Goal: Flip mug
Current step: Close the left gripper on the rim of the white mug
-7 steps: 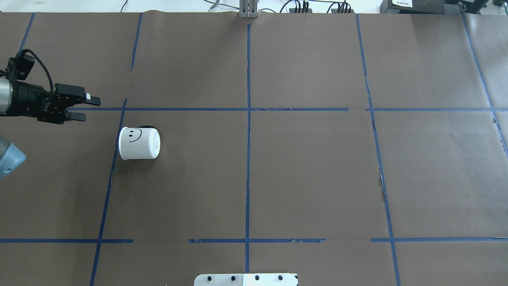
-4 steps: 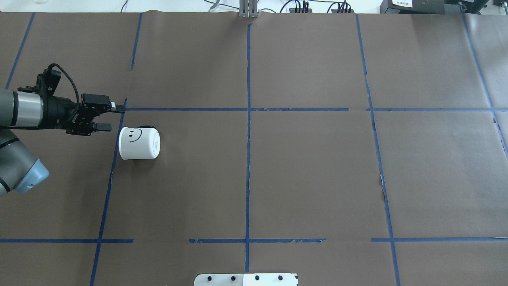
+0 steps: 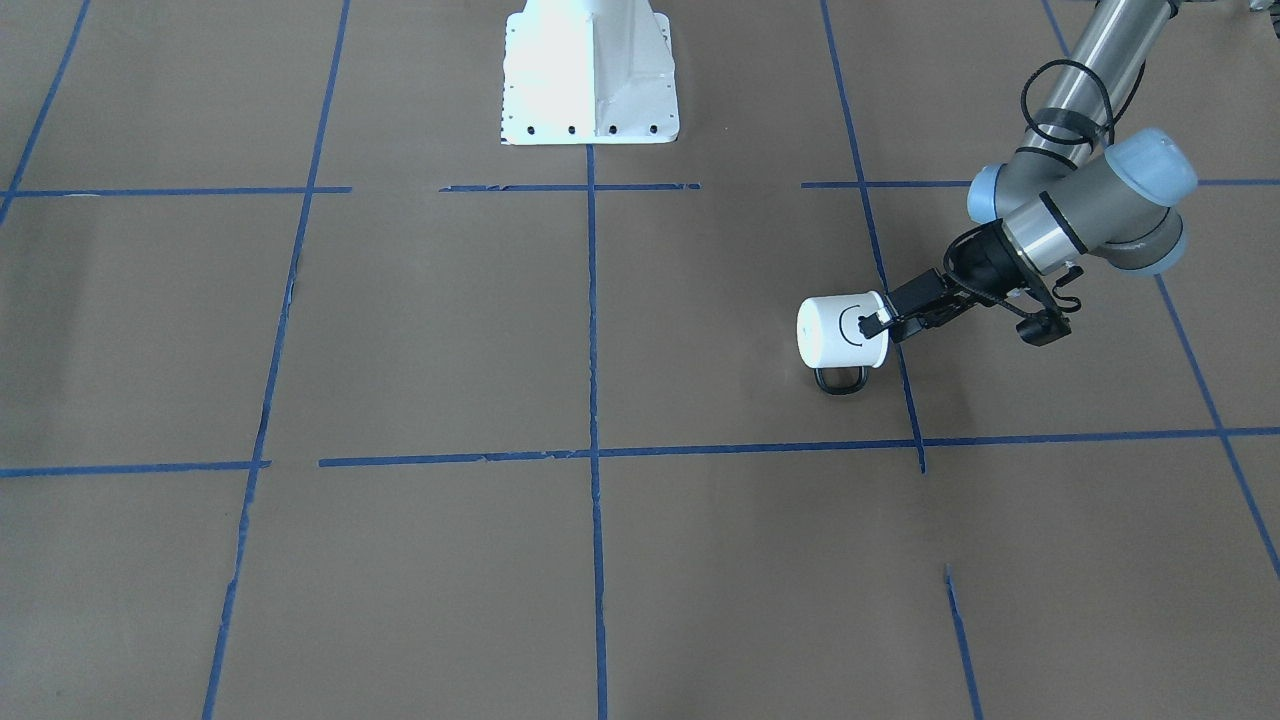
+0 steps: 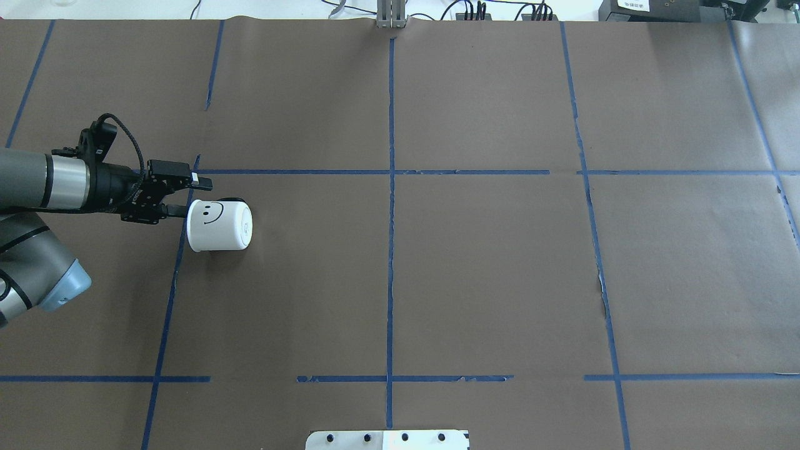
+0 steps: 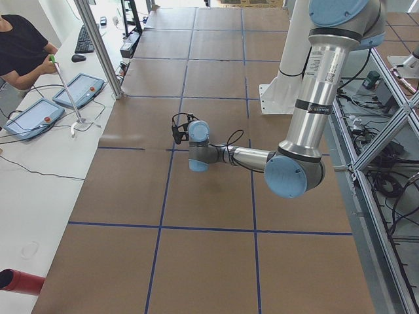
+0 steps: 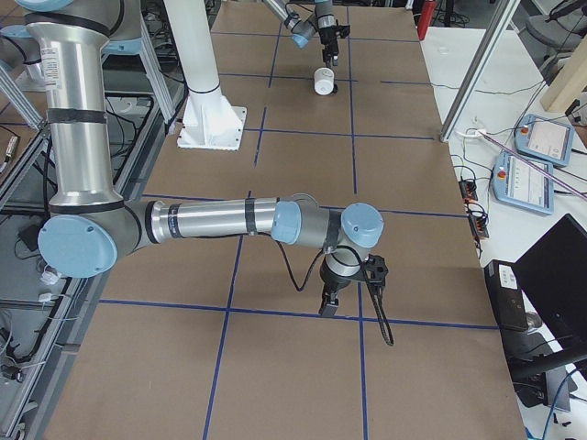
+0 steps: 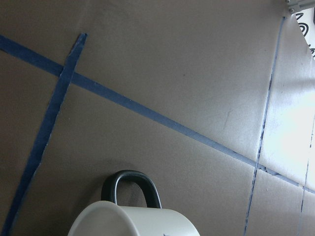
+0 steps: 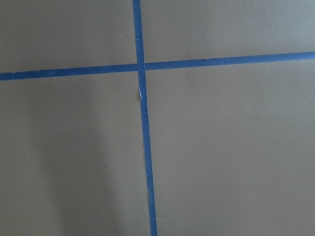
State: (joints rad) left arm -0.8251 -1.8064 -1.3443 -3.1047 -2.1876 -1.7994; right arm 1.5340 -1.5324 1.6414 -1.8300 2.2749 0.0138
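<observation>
The white mug with a black smiley lies on its side on the brown table cover. Its rim points toward my left arm and its base toward the table's middle. Its black handle sticks out sideways on the far side, low by the table. It also shows in the front-facing view and at the bottom of the left wrist view. My left gripper is open, with its fingertips at the mug's rim end and holding nothing. My right gripper hangs low over a tape crossing far from the mug; I cannot tell whether it is open or shut.
Blue tape lines divide the brown cover into squares. The robot's white base plate sits at the near middle edge. Operator consoles and cables lie beyond the far edge of the table.
My left gripper has moved right and slightly nearer, from well clear of the mug to its rim end. The mug has not moved.
</observation>
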